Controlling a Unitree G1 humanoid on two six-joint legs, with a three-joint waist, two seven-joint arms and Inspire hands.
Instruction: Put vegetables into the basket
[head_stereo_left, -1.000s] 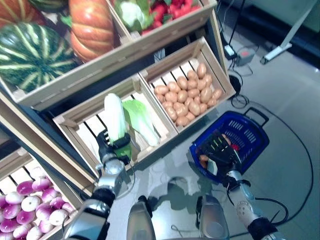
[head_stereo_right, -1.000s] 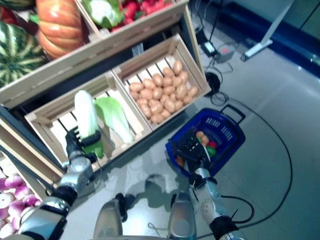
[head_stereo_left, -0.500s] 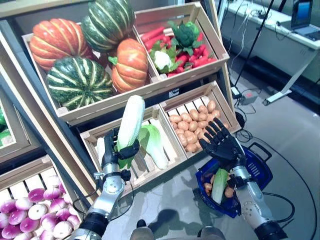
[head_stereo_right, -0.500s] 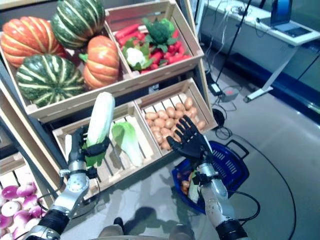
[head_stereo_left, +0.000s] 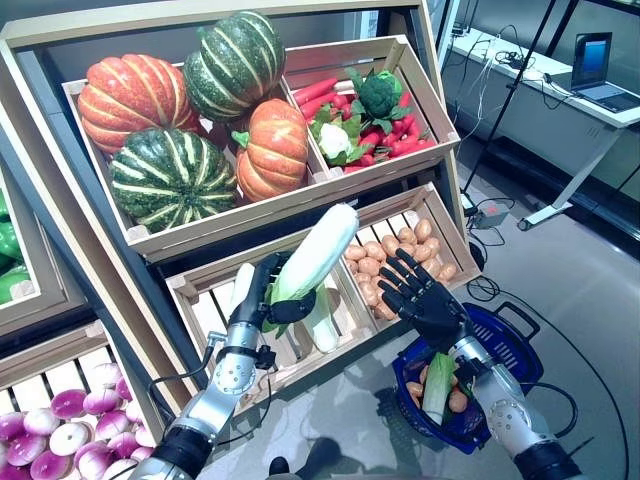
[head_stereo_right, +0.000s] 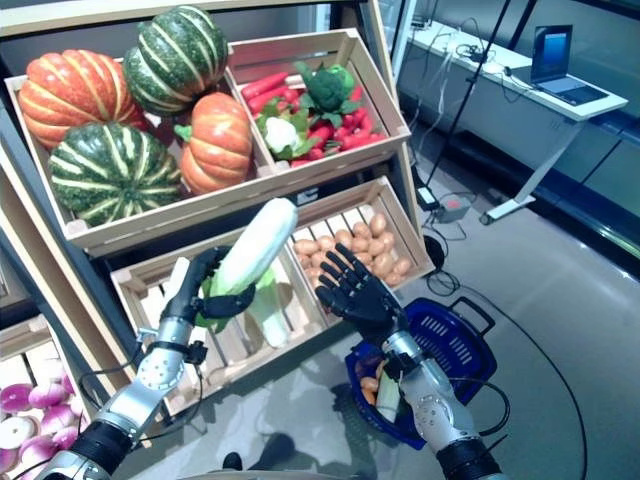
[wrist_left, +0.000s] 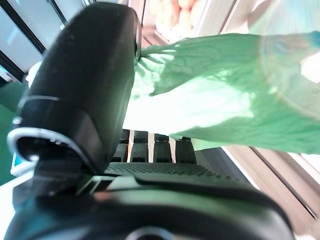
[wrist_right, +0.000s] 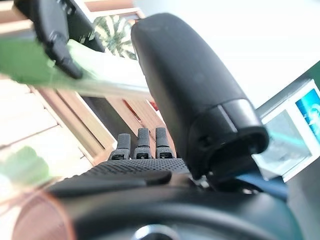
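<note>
My left hand is shut on a long white-and-green cabbage, which it holds in the air, tilted up toward the right, in front of the lower crates. In the left wrist view the green leaves spread past the thumb. My right hand is open with fingers spread, just right of the cabbage and above the blue basket on the floor. The basket holds a cabbage and small orange vegetables. More cabbages lie in the lower left crate.
A potato crate sits right of the cabbage crate. The shelf above holds pumpkins and a crate of red vegetables, broccoli and cauliflower. Purple-white turnips fill a low crate at the left. A desk with a laptop stands at the far right.
My left hand has swung the cabbage to the right, toward my right hand. The right hand stays open above the basket. The camera has tilted up since a second ago.
</note>
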